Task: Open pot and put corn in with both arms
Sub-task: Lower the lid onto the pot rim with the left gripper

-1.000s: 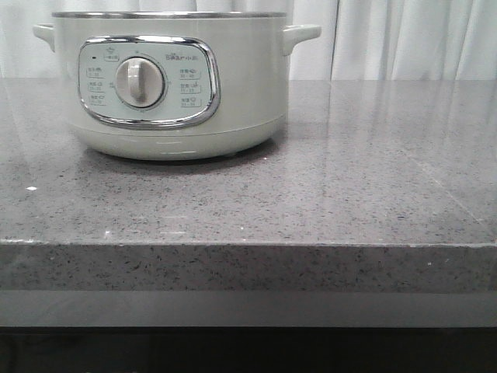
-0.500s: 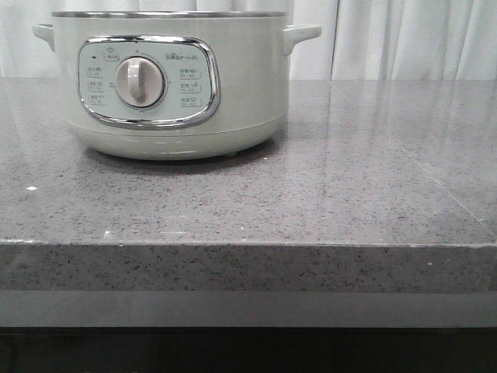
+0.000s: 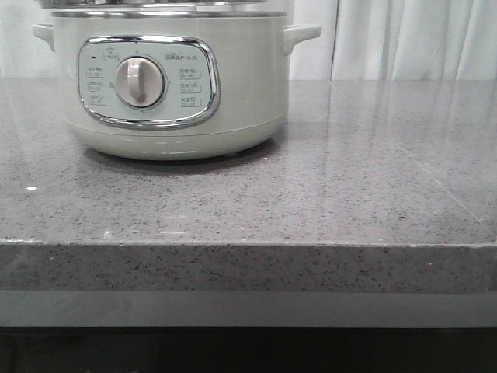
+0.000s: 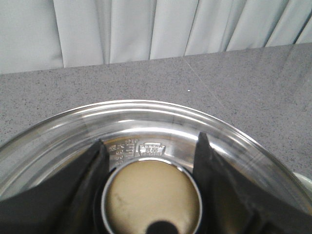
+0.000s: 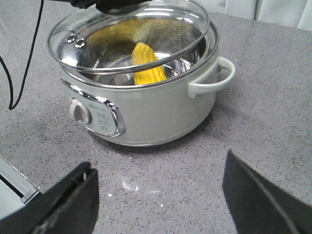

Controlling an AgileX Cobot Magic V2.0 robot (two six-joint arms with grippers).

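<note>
Since the earlier front frame, a glass lid has come into view just above the metal rim of the pot; half a second back only the bare rim showed there. From the right wrist camera I see that lid hovering tilted over the pot, its near edge low against the rim and its far edge raised. The corn is already inside, standing slanted against the bowl wall. My left gripper is clamped on the lid's knob, one finger at nine o'clock and one at three o'clock of it. My right gripper is spread wide and holds nothing, parked well back from the pot at about five o'clock of it above the grey counter.

My worry is the lid: if it comes down tilted, its edge could catch the rim or the cob's tip and twist on the knob, slipping from my grasp.
</note>
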